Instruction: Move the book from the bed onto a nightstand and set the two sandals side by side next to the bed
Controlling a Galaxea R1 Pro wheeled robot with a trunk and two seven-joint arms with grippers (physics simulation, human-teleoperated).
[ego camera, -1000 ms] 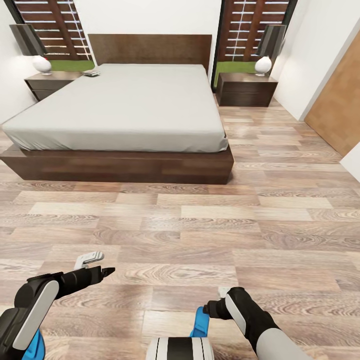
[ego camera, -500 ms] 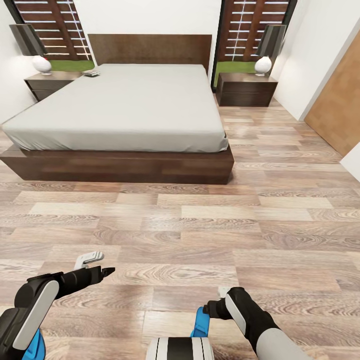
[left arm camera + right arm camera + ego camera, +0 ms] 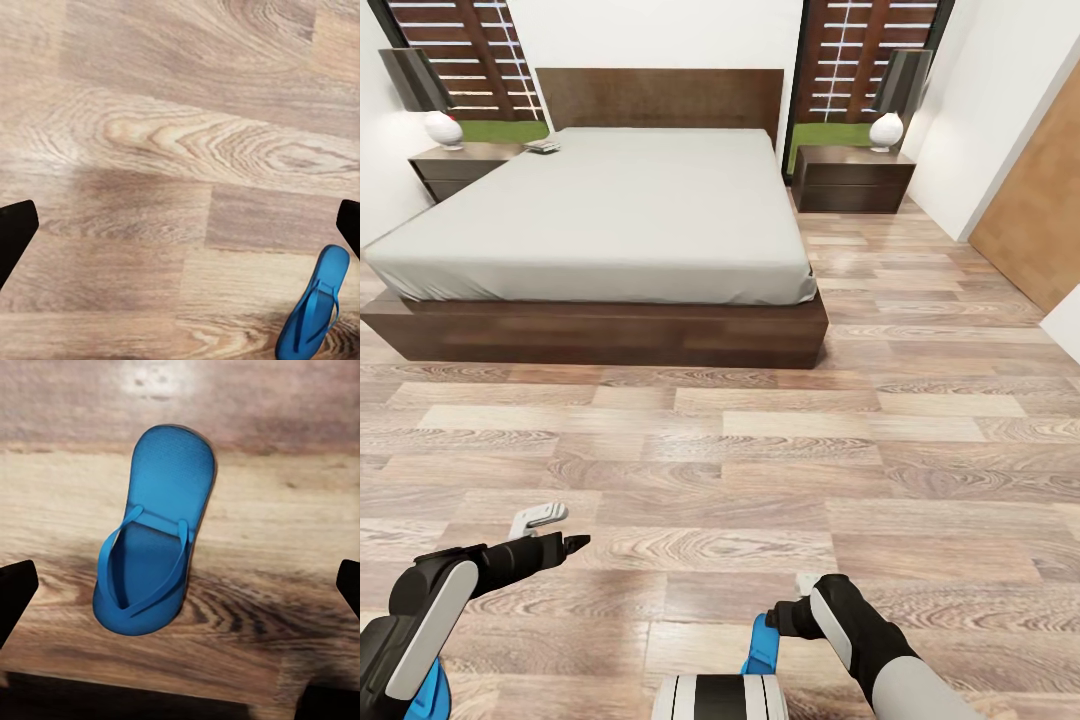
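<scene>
While the bed (image 3: 610,215) is seen across the plank floor (image 3: 780,450), a small flat thing, likely the book (image 3: 543,146), lies on its far left corner beside the left nightstand (image 3: 460,165). Both pincers are held spread and empty, the left pincer (image 3: 545,530) over bare boards. One blue sandal (image 3: 154,559) lies flat under the right pincer (image 3: 180,585); a second sandal (image 3: 313,307) is seen near the left one.

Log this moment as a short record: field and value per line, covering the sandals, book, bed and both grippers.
sandals: one blue sandal on the floor under the right gripper; one by the left arm
book: small object on the bed's far corner, too small to identify
bed: ahead, nightstand beside it
left gripper: open, empty
right gripper: open, empty
</scene>
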